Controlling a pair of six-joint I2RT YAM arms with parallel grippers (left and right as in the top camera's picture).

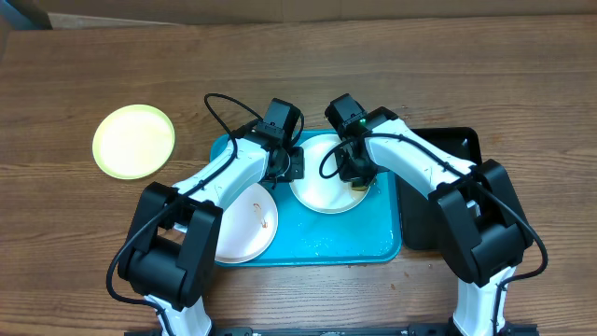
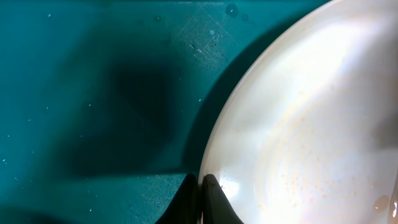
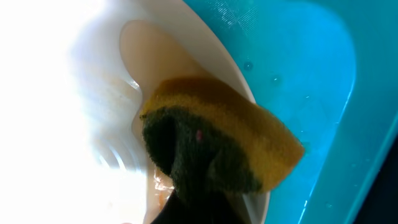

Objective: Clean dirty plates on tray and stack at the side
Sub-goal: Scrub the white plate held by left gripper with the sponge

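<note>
sponge (image 3: 217, 143) pinched in right end effector (image 1: 355, 174), pressed on white plate (image 1: 322, 187) beneath; rim nipped by left end effector (image 2: 202, 196). yellow-green plate (image 1: 133, 140) already aside, well left; smudged plate (image 1: 244, 233) uncleaned.

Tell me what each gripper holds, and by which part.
Left gripper pinches the white plate by its rim; right gripper holds a sponge by one end.

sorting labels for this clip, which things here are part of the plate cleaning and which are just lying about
Job: turquoise plastic rectangular tray; yellow-and-green sponge; round white plate under the sponge; smudged round white plate; round yellow-green plate.
Lying about: black rectangular tray.
</note>
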